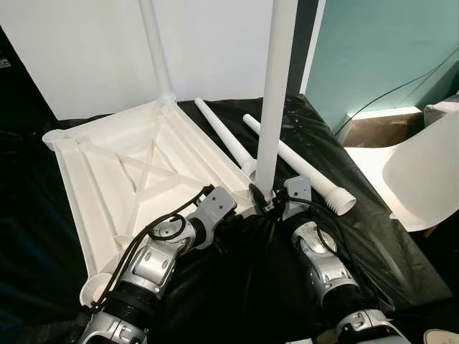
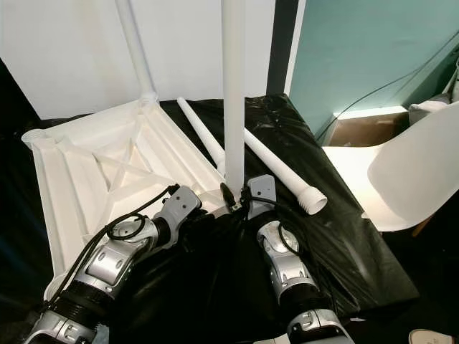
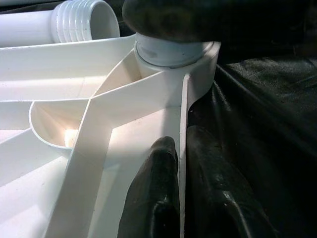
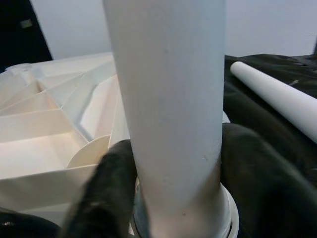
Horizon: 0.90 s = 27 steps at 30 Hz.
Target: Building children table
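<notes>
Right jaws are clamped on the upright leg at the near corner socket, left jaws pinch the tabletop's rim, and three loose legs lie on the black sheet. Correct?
Not quite: two loose legs lie on the black sheet, per the left eye view. The rest holds: the right gripper clamps the upright leg; the left gripper pinches the tabletop rim.

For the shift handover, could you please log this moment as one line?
stage: leg fitting | right gripper: shut on upright table leg at corner socket | left gripper: pinching tabletop rim | two spare legs on black sheet
</notes>
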Tool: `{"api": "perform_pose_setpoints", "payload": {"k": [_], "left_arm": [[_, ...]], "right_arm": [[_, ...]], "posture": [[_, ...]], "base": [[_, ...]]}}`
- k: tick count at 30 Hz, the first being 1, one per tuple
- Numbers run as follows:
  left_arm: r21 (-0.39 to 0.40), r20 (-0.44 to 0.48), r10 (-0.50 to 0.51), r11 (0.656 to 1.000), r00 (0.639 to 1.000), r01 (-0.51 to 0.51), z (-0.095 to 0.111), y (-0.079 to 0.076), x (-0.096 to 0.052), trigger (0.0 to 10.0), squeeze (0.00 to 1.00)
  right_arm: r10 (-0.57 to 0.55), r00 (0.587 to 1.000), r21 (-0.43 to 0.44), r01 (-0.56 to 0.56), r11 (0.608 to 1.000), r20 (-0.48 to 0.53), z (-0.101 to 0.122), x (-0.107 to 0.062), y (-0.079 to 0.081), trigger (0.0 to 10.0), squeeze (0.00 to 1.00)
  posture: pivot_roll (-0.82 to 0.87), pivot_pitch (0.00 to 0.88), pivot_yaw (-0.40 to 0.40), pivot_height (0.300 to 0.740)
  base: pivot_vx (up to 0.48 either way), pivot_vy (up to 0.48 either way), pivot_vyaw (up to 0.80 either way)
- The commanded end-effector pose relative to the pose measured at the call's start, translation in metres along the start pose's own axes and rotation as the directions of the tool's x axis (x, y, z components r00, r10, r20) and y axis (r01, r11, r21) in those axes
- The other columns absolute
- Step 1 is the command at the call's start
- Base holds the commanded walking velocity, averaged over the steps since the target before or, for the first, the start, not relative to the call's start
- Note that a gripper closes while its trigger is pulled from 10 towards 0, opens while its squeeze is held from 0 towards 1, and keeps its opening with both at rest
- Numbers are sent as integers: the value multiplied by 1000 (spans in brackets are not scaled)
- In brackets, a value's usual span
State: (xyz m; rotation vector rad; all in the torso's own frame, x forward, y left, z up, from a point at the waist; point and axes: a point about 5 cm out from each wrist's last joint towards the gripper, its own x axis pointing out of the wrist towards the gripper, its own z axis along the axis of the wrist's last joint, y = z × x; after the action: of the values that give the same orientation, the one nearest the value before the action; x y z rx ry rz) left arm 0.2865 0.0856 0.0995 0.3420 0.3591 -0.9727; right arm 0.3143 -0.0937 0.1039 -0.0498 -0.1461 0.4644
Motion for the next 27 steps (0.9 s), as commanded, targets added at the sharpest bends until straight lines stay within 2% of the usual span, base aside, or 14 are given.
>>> {"api": "perform_pose_setpoints", "payload": {"k": [1, 4, 5, 6, 10, 14, 15, 16, 17, 19, 20, 21, 24, 27], "left_arm": [[-106, -146, -71, 993, 987, 56, -38, -16, 4, 10000, 0], [-106, -145, -75, 993, 987, 60, -38, -16, 5, 10000, 0], [-104, -144, -80, 992, 986, 65, -37, -17, 6, 10000, 0], [-103, -143, -84, 992, 986, 69, -37, -18, 7, 10000, 0], [-102, -145, -91, 992, 985, 77, -38, -20, 8, 10000, 0], [-101, -147, -92, 992, 985, 78, -38, -20, 8, 10000, 0], [-100, -148, -91, 992, 985, 77, -38, -19, 7, 10000, 0], [-100, -148, -91, 992, 985, 77, -38, -19, 7, 10000, 0], [-100, -149, -91, 992, 985, 76, -38, -19, 7, 10000, 0], [-100, -149, -90, 992, 985, 76, -38, -19, 7, 10000, 0], [-100, -149, -90, 992, 985, 75, -38, -19, 7, 10000, 0], [-104, -149, -90, 992, 985, 75, -39, -21, 6, 10000, 0], [-107, -150, -88, 992, 985, 72, -40, -21, 5, 10000, 0], [-109, -150, -87, 992, 985, 71, -40, -22, 5, 10000, 0]], "right_arm": [[117, 993, -11, -117, 993, 11, 5, 3, 6, 10000, 1000], [179, 984, -61, -178, 982, 8, 9, 5, 3, 10000, 1000], [196, 981, -76, -196, 978, -7, 10, 7, -3, 10000, 0], [221, 975, -101, -222, 970, -23, 12, 8, -11, 10000, 0], [296, 953, -142, -303, 942, -69, 15, 9, -25, 10000, 0], [363, 924, -151, -378, 913, -121, 13, 10, -27, 10000, 0], [426, 887, -150, -452, 879, -177, 9, 9, -28, 10000, 0], [426, 887, -150, -452, 879, -177, 9, 9, -28, 10000, 0], [450, 871, -141, -479, 866, -197, 8, 8, -28, 8039, 0], [462, 863, -136, -493, 860, -205, 7, 8, -28, 8039, 0], [475, 856, -128, -505, 854, -207, 7, 7, -28, 353, 0], [502, 837, -110, -532, 840, -215, 6, 6, -28, 0, 0], [515, 828, -94, -544, 834, -224, 4, 4, -27, 0, 0], [513, 830, -40, -533, 845, -217, -1, 2, -21, 0, 0]], "posture": [[67, 0, 10, 740], [67, 0, 10, 740], [64, 0, 10, 740], [64, 0, 10, 740], [58, 0, 14, 740], [59, 0, 13, 740], [60, 0, 13, 740], [60, 0, 13, 740], [60, 0, 13, 740], [60, 0, 13, 740], [60, 0, 13, 740], [72, 0, 7, 740], [77, 0, 3, 740], [79, 0, 1, 740]], "base": [[0, 0, 0], [0, 0, 0], [0, 0, 0], [0, 0, 0], [0, 0, 0], [0, 0, 0], [0, 0, 0], [0, 0, 0], [0, 0, 0], [0, 0, 0], [0, 0, 0], [0, 0, 0], [0, 0, 0], [0, 0, 0]]}}
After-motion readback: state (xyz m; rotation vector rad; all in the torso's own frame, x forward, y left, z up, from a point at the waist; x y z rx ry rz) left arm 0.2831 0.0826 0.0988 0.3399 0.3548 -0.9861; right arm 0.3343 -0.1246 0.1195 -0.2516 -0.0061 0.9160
